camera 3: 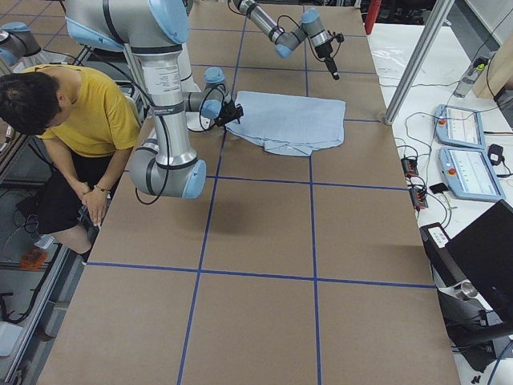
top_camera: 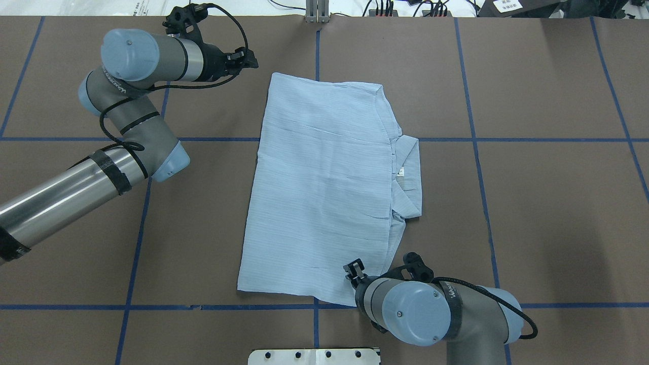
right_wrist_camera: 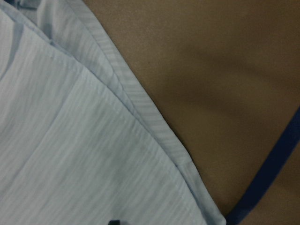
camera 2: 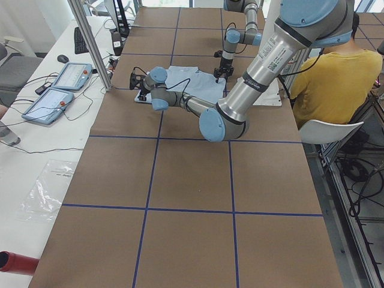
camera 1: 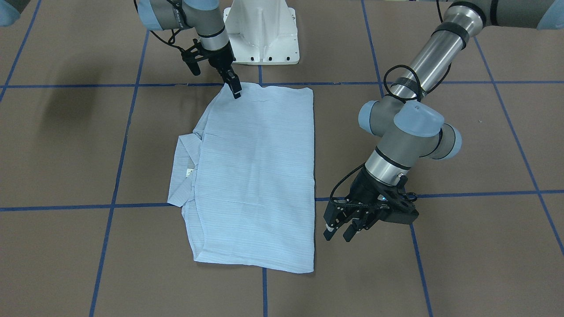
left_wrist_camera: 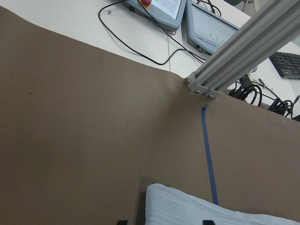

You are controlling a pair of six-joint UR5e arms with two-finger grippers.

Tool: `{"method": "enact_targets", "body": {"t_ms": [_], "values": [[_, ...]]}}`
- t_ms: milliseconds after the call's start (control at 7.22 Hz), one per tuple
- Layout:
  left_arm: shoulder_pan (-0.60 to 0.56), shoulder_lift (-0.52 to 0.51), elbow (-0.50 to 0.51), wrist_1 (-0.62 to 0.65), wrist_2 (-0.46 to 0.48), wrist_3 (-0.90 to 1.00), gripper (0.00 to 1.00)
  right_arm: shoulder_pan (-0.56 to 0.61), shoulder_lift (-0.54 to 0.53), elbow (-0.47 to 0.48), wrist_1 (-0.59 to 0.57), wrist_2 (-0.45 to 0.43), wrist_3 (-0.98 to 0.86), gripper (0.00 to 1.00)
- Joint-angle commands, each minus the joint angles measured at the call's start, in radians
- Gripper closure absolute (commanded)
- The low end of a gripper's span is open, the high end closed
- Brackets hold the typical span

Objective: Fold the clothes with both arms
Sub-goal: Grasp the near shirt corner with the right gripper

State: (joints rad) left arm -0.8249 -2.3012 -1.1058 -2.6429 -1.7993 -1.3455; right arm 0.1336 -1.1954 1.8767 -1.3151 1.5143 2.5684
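Observation:
The light-blue shirt [camera 1: 260, 176] lies folded flat in a rectangle on the brown table, its collar [camera 1: 180, 171] and white neck label sticking out on one side. It also shows in the overhead view [top_camera: 324, 187]. My left gripper [camera 1: 337, 233] is open and empty, just off the shirt's far corner [left_wrist_camera: 197, 208]; its two fingertips straddle that corner in the left wrist view. My right gripper [camera 1: 235, 91] points down onto the near corner by the base. One fingertip [right_wrist_camera: 114, 221] shows off-centre over the cloth [right_wrist_camera: 70, 140], so its jaws appear open.
The white pedestal base [camera 1: 262, 33] stands just behind the shirt. An aluminium post [left_wrist_camera: 243, 51] stands at the table's far edge, with control pendants [camera 3: 465, 152] beyond it. A person in yellow [camera 3: 88, 112] sits beside the robot. Blue tape lines [camera 1: 110, 207] grid the table.

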Motion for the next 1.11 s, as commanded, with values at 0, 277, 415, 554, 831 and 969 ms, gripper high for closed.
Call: {"method": "enact_targets", "body": {"t_ms": [0, 277, 415, 554, 831, 969], "values": [[0.000, 0.000, 0.000, 0.000, 0.000, 0.000, 0.38, 0.001, -0.001, 0.012, 0.000, 0.004, -0.001, 1.00], [0.001, 0.000, 0.000, 0.000, 0.001, 0.000, 0.38, 0.000, -0.003, 0.013, 0.000, 0.004, 0.001, 1.00], [0.003, 0.002, 0.000, 0.000, 0.001, 0.000, 0.38, 0.001, -0.003, 0.015, 0.000, 0.004, 0.001, 1.00], [0.004, 0.006, -0.002, 0.000, 0.000, 0.000, 0.38, 0.003, -0.025, 0.036, 0.000, 0.006, 0.000, 1.00], [0.039, 0.061, -0.092, 0.006, 0.001, -0.062, 0.38, 0.001, -0.117, 0.125, 0.004, 0.011, -0.001, 1.00], [0.058, 0.106, -0.194, 0.038, 0.000, -0.172, 0.39, 0.003, -0.122, 0.127, 0.004, 0.011, -0.001, 1.00]]}}
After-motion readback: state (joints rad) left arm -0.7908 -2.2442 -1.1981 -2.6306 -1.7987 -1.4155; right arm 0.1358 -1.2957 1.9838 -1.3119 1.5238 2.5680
